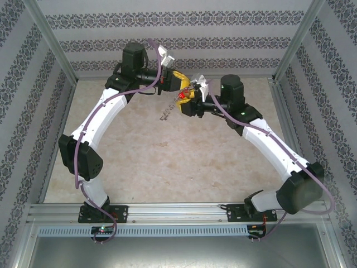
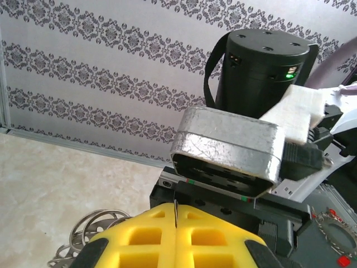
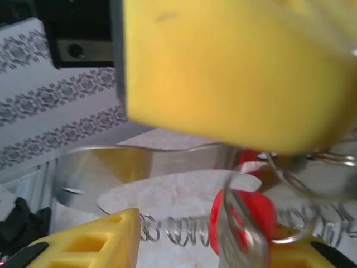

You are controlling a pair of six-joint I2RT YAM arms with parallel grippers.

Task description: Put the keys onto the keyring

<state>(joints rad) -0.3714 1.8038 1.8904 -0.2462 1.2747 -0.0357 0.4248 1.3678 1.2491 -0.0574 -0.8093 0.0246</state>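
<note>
Above the marbled table (image 1: 167, 162), the left gripper (image 2: 175, 215) pinches the keyring (image 2: 92, 226) while the right gripper (image 3: 201, 245), jaws apart, has the red key (image 3: 245, 209) between them beside the ring; threading seems underway, needing fine alignment next.

We saw the left hand (image 1: 178, 83) and right hand (image 1: 188, 104) close together over the far surface (image 1: 167, 167), key (image 1: 182, 96) between them, ring (image 1: 166, 115) just beside.

Walls (image 1: 184, 22) papered in pale grey with dark damask bands close in the tabletop (image 1: 167, 162) on three sides. The tabletop is beige with a marbled look. Slanting aluminium posts (image 1: 53, 47) rise at the corners, and an aluminium rail (image 1: 178, 212) runs along the near edge above a grey metal sheet (image 1: 178, 251). The light is soft and even.
</note>
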